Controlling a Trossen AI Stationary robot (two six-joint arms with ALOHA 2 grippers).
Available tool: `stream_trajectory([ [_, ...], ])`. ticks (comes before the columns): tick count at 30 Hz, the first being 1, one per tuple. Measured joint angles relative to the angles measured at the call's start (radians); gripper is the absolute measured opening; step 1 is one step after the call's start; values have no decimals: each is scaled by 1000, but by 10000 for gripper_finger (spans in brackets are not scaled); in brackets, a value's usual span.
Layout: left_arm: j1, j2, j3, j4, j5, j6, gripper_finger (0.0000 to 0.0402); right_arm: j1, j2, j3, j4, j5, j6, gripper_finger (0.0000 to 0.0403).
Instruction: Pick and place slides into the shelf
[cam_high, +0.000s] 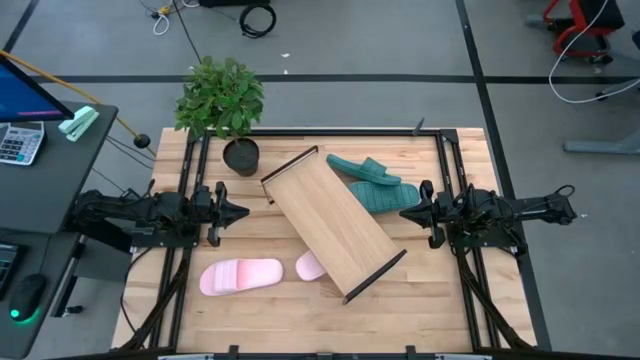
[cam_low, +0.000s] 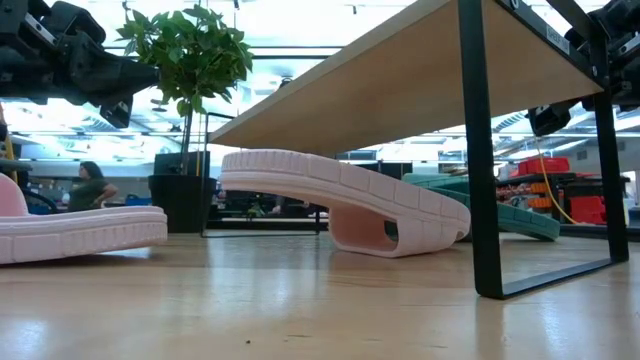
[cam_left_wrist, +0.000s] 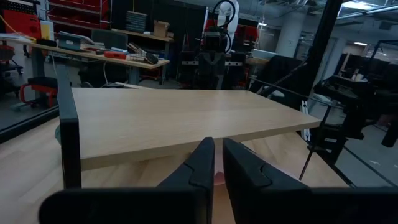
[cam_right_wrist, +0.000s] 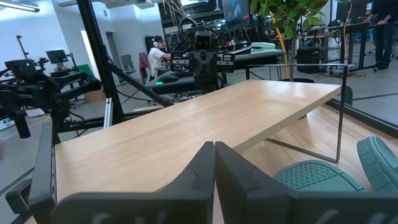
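Note:
The shelf (cam_high: 333, 224), a light wood board on thin black end bars (cam_low: 478, 150), stands slantwise in the table's middle. One pink slide (cam_high: 241, 276) lies flat near the front left. The other pink slide (cam_low: 350, 200) lies sole up under the shelf's near end, with only one end (cam_high: 310, 266) showing from above. Two teal slides (cam_high: 365, 170) (cam_high: 385, 195) lie beside the shelf's far right side. My left gripper (cam_left_wrist: 218, 149) hovers level at the table's left with a narrow gap between its fingers. My right gripper (cam_right_wrist: 214, 149) hovers level at the right, shut and empty.
A potted plant (cam_high: 222, 100) stands at the table's far left corner. Black frame rails (cam_high: 190, 180) run along both sides of the table by the arm bases. Bare wood (cam_high: 430, 300) shows at the front right.

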Motion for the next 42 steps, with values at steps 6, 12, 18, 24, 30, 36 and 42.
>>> stream_trajectory([
  [6, 0, 0, 0, 0, 0, 0, 34, 0, 0, 0, 0, 0, 0, 18],
  [12, 0, 0, 0, 0, 0, 0, 28, 0, 0, 0, 0, 0, 0, 18],
  [18, 0, 0, 0, 0, 0, 1, 37, 0, 0, 0, 0, 0, 0, 18],
  [24, 0, 0, 0, 0, -4, 6, 39, 0, 0, 0, 0, 0, 0, 18],
  [30, 0, 0, 0, 25, -37, 79, 28, 0, 0, 0, 0, 0, 0, 18],
  [36, 0, 0, 0, 43, -37, 89, 24, 0, 0, 0, 1, 0, 0, 18],
  [42, 0, 0, 0, 63, -37, -13, 29, 0, 0, 0, 5, 0, 28, 18],
])
